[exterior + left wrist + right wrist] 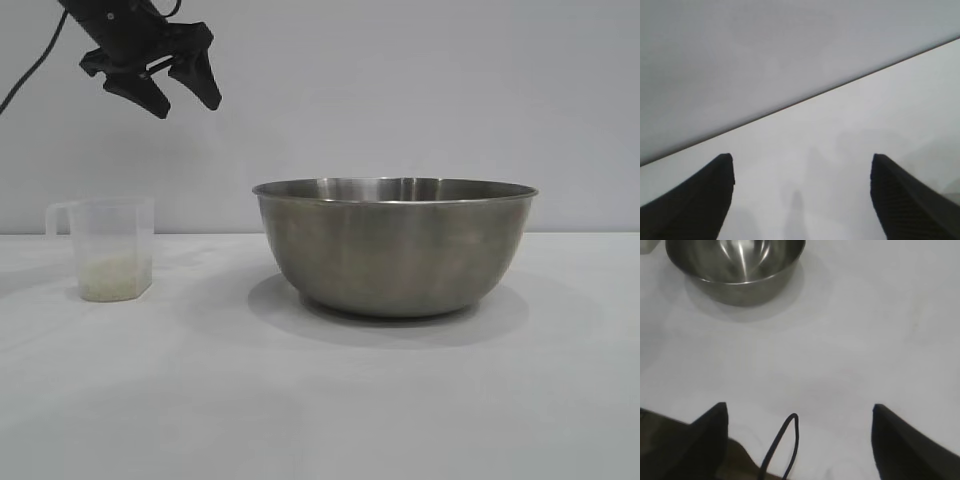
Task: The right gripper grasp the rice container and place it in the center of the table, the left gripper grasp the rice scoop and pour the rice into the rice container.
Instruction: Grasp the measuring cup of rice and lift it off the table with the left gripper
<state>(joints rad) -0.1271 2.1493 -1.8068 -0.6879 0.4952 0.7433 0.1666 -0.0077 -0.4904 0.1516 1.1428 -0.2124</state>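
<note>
The rice scoop [112, 247], judged light and slippery, is best taken by its handle by the wide-open, empty left gripper [180, 95]; the right gripper [799, 440] is also held wide and empty.

Black pointed claw [185, 102], seemingly matte

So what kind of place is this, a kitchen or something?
More likely a robot test bench than a kitchen: a bare white table against a blank wall, holding only a steel bowl and a plastic scoop with some rice, with a black gripper hanging above, jaws open.
</note>
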